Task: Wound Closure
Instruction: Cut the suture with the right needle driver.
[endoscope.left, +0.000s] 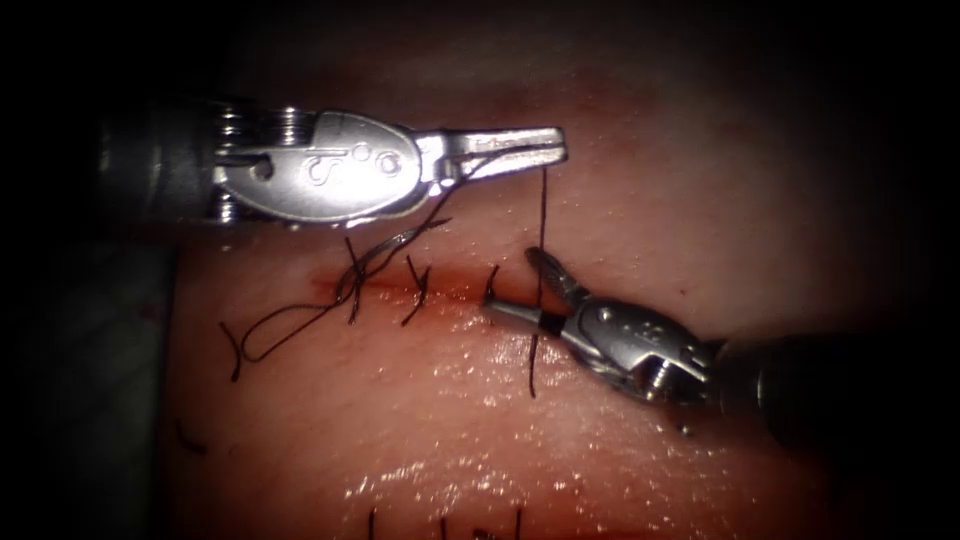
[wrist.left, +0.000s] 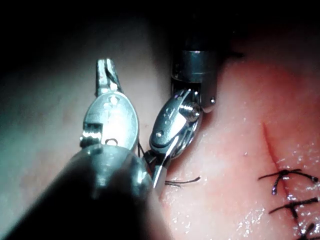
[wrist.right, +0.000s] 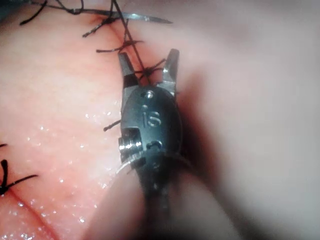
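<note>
Two tools meet over the cut (endoscope.left: 400, 285) in the endoscope view. Our left tool (endoscope.left: 555, 145) lies above the cut with its jaws closed on the thread (endoscope.left: 543, 205), which drops straight from the tip to the cut. Our right tool (endoscope.left: 515, 285) comes in from the tissue's (endoscope.left: 700, 200) right edge with its jaws spread wide around that strand, gripping nothing. Finished stitches (endoscope.left: 418, 290) cross the cut to the left, loose thread tails (endoscope.left: 280, 335) trailing below them; we cannot make out the needle.

In the left wrist view, the left tool (wrist.left: 103, 67) has its jaws pressed together, and the right tool (wrist.left: 159, 176) sits just beside it over the tissue (wrist.left: 235, 125).

In the right wrist view, the right tool (wrist.right: 147, 62) straddles the thread (wrist.right: 131, 37) at a stitch, jaws apart and holding nothing.

Our judgement: keep the strand taut and steady, and centre it between the open jaws, clear of the tissue
</note>
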